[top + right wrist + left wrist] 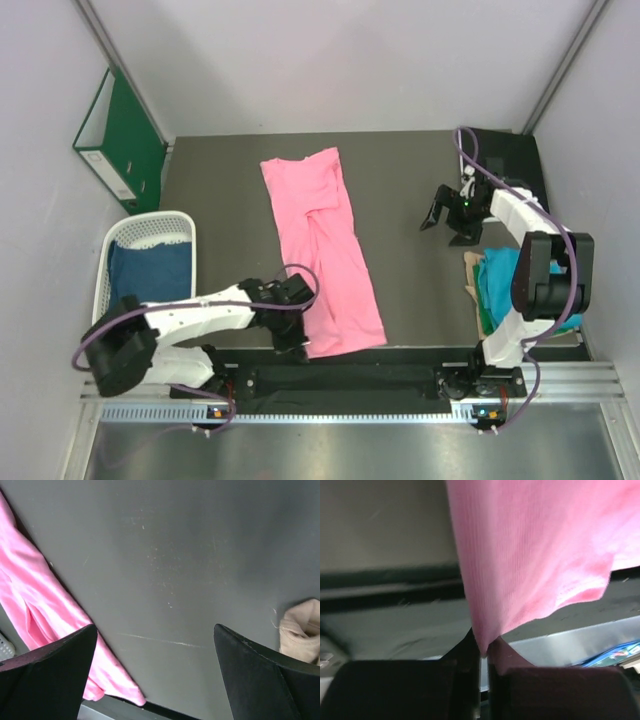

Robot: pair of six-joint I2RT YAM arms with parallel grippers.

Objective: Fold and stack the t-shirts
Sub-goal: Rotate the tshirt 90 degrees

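- Pinching the near-left corner of the pink t-shirt point(325, 250), the left gripper point(482, 655) is clamped tight on the hem, with cloth trapped between its fingers and hanging free beyond them.
- That pink t-shirt lies as a long, narrow strip down the middle of the table point(410, 180), far end to near edge. A crease runs along it, so by my read the lengthwise fold is already in.
- Off the pink shirt's right side, level with its far half, the right gripper point(437, 215) hovers with jaws spread wide, holding nothing, bare table below.
- Well right of the pink shirt, the teal t-shirt point(505, 280) sits folded on top of green and beige cloths point(473, 265).
- Well left of the pink shirt, the dark blue t-shirt point(150, 270) rests inside the white basket point(150, 222).
- Step in hand, as I judge it: the crosswise fold of the pink shirt, hem end toward collar end. A stack is already at the right, the teal t-shirt on top.
- Next move calls for a partner. One pinched corner alone would probably let the near-right corner drag, so the right gripper should cross to that corner and close on it. Both can then carry the hem over the shirt's far half and lay it flat.
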